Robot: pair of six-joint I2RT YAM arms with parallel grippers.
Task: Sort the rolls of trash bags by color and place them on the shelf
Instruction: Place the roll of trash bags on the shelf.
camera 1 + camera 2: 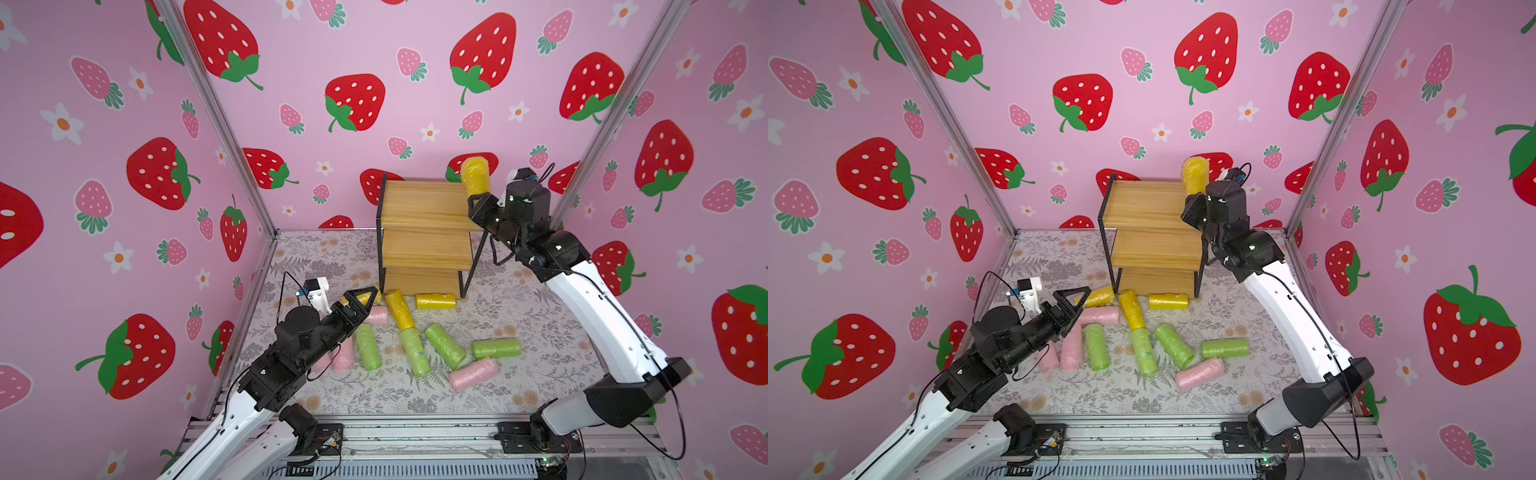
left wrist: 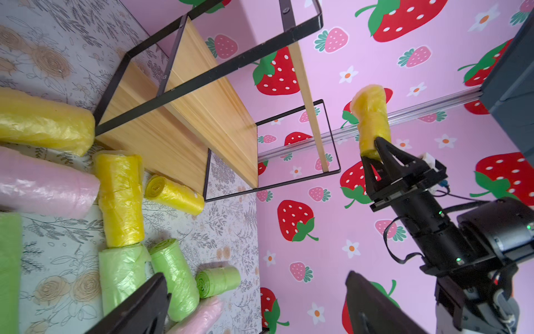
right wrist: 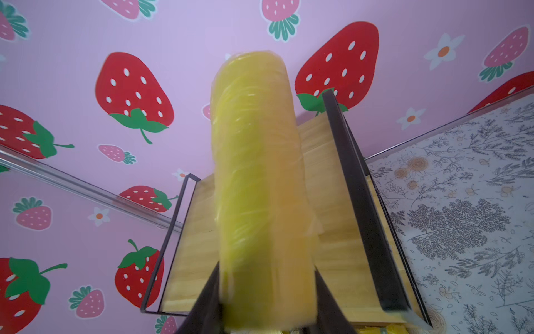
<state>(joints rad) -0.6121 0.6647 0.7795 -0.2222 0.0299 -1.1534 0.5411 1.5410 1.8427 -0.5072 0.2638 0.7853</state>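
Yellow roll (image 1: 475, 174) in right pincer (image 1: 478, 198), above shelf (image 1: 419, 199)

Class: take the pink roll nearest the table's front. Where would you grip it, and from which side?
Grip the pink roll at its middle, from above, jaws across its width. It lies flat, near side open; a slanted green roll and a crosswise green roll crowd its far side toward the ends, so the middle probably leaves most room.
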